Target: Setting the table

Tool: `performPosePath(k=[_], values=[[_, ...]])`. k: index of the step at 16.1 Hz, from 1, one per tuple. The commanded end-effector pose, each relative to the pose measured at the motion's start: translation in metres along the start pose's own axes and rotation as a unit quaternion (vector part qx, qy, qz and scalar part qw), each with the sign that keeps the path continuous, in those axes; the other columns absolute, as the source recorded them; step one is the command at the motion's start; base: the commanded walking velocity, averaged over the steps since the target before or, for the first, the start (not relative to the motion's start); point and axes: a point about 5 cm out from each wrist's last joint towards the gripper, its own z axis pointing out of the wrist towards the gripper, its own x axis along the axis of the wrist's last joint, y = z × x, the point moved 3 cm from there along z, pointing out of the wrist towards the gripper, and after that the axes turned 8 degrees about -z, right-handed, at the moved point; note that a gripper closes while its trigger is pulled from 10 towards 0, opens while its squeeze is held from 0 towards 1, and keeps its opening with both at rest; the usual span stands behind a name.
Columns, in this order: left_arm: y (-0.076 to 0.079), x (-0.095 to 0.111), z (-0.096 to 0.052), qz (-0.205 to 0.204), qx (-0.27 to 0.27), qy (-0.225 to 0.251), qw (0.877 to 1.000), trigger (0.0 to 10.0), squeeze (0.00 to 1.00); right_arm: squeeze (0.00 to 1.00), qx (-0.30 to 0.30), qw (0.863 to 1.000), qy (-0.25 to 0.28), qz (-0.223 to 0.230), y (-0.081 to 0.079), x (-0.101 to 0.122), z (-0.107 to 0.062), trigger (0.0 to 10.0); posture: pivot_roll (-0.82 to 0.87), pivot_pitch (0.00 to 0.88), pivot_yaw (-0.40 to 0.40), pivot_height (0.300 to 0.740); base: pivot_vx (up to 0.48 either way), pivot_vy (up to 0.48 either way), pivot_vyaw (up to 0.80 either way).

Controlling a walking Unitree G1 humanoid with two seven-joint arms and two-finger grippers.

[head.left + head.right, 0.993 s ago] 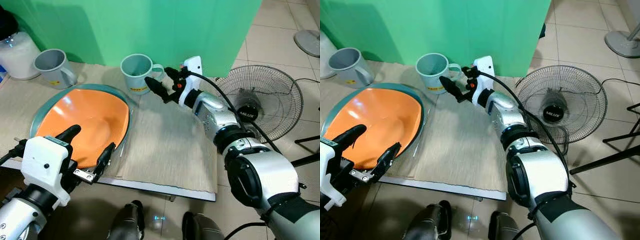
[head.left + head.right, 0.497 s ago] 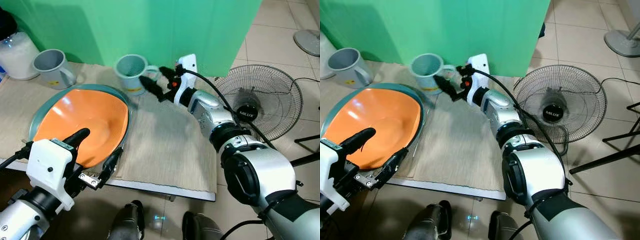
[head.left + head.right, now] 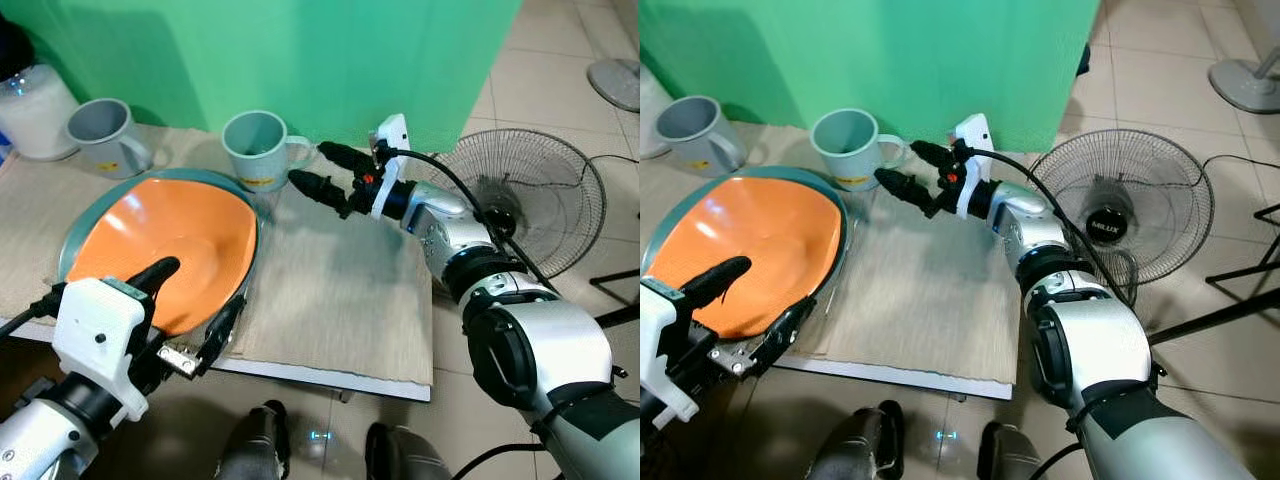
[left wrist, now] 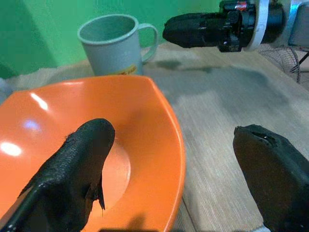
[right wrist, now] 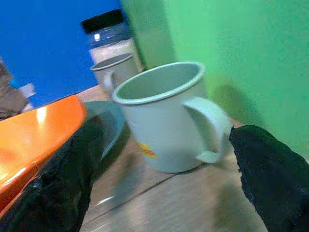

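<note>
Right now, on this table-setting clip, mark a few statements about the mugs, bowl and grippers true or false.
1. The right gripper is shut on the green mug's handle. False: it is open, just short of the handle.
2. The orange bowl sits on a teal plate. True.
3. The left gripper is open at the bowl's near rim. True.
4. The grey mug lies tipped over. False: it stands upright.
5. A floor fan stands beside the table. True.
</note>
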Motion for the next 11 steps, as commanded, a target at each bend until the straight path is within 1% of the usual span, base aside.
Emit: performPosePath(k=[1,2,3,4,7,9,11], values=[[0.005,0.0,-0.001,0.001,-0.013,-0.005,1.0,10.0,0.0,0.0,-0.023,1.0,0.005,-0.013,0.002,0.004,0.004,10.0,0.15,0.241,0.054,0.74,0.0,0.0,0.0],[0.005,0.001,-0.001,0.002,-0.013,-0.006,1.0,10.0,0.0,0.0,-0.051,0.998,0.006,-0.019,0.004,0.006,0.007,10.0,0.16,0.241,0.056,0.74,0.0,0.0,0.0],[0.005,0.001,-0.001,0.003,-0.013,-0.006,1.0,10.0,0.0,0.0,-0.06,0.998,0.005,-0.022,0.005,0.007,0.009,10.0,0.16,0.242,0.056,0.74,0.0,0.0,0.0],[0.005,0.001,-0.001,0.004,-0.014,-0.007,1.0,10.0,0.0,0.0,-0.05,0.999,0.01,-0.017,-0.002,0.008,0.017,10.0,0.16,0.243,0.056,0.74,0.0,0.0,0.0],[0.006,0.0,-0.002,0.003,-0.016,-0.008,1.0,10.0,0.0,0.0,-0.035,0.999,0.007,-0.01,-0.014,0.006,0.027,10.0,0.17,0.246,0.053,0.74,0.0,0.0,0.0],[0.006,0.0,-0.002,0.001,-0.017,-0.01,1.0,10.0,0.0,0.0,-0.033,0.999,-0.012,-0.021,-0.023,0.0,0.034,10.0,0.17,0.249,0.051,0.74,0.0,0.0,0.0],[0.006,-0.001,-0.004,0.0,-0.017,-0.013,1.0,10.0,0.0,0.0,-0.049,0.998,-0.032,-0.037,-0.028,-0.006,0.039,10.0,0.18,0.252,0.047,0.74,0.0,0.0,0.0]])
